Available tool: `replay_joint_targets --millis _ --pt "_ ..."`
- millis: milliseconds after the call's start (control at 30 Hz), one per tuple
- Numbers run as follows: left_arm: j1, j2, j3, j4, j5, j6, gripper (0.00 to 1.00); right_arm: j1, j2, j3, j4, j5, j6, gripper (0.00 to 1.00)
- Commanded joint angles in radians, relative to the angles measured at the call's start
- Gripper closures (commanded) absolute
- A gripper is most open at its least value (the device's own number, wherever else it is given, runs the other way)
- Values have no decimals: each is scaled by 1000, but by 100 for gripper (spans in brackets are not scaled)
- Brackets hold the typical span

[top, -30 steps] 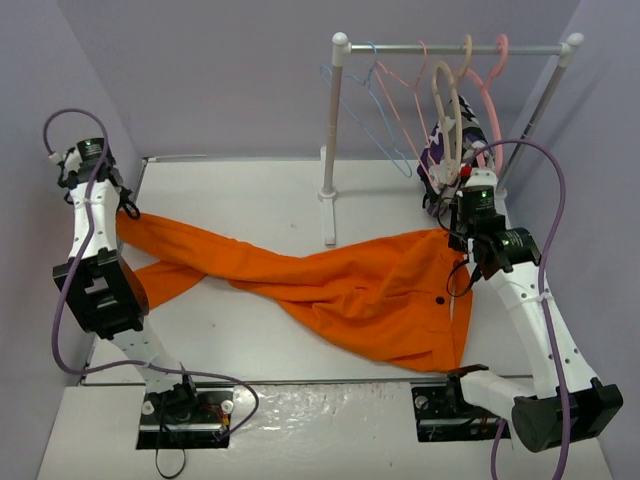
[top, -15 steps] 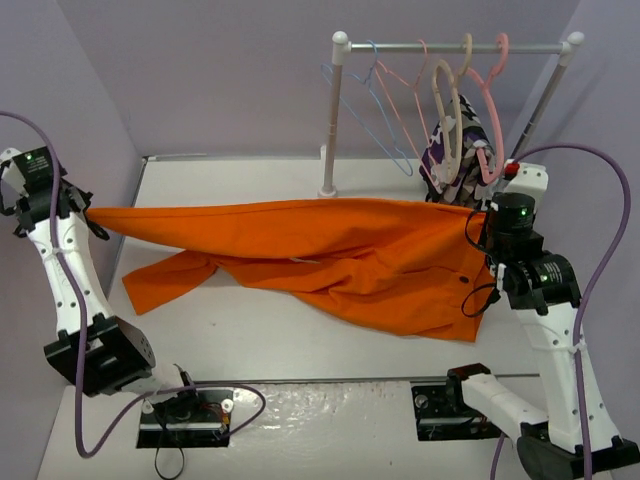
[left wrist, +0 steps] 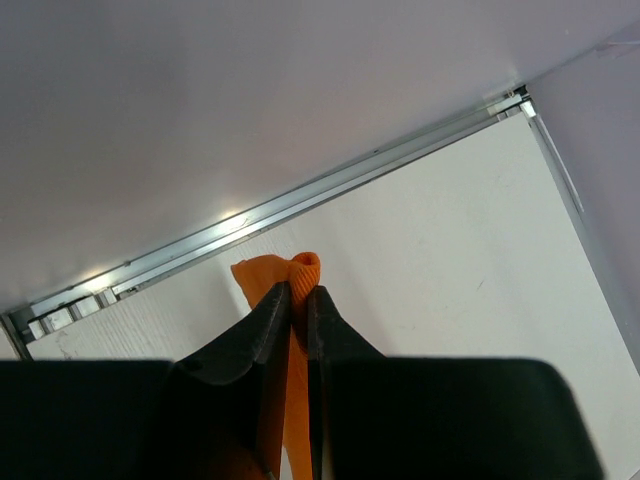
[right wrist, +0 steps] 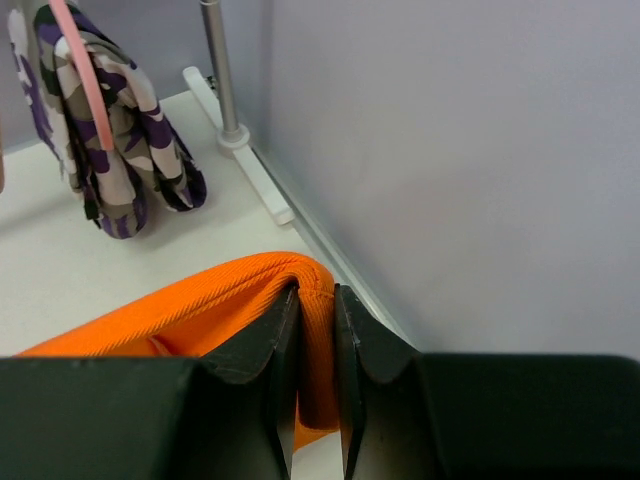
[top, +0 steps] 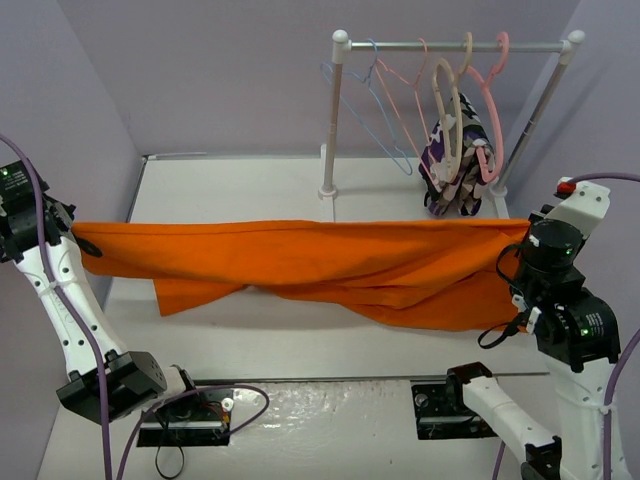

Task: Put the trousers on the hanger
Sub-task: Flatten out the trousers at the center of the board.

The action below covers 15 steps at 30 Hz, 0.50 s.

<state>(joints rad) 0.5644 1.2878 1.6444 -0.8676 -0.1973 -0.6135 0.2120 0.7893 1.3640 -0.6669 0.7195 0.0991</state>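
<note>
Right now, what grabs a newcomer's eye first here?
The orange trousers are stretched across the middle of the table. One end is pinched in the left tool at the far left, the other in the right tool at the far right. On the rack at back right, the light-blue hanger hangs bare near a patterned garment.

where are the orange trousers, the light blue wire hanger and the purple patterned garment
bright orange cloth trousers (top: 330,250), top view, middle of the stretched span
thin light-blue wire hanger (top: 404,167), top view, lower corner of its frame
purple-white-black patterned garment (right wrist: 150,130), right wrist view, its folded middle
</note>
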Motion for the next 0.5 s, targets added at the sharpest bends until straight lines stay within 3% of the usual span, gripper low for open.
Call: replay_joint_targets --millis 0,300,467 --pt "2 -16 -59 83 -51 1 100 6 55 3 68 133 -17 100" --pt "-96 81 -200 251 -53 20 100 -40 233 -74 96 21 55 100" --pt "-147 164 -202 317 -44 27 100 -153 331 -95 176 -119 93 100"
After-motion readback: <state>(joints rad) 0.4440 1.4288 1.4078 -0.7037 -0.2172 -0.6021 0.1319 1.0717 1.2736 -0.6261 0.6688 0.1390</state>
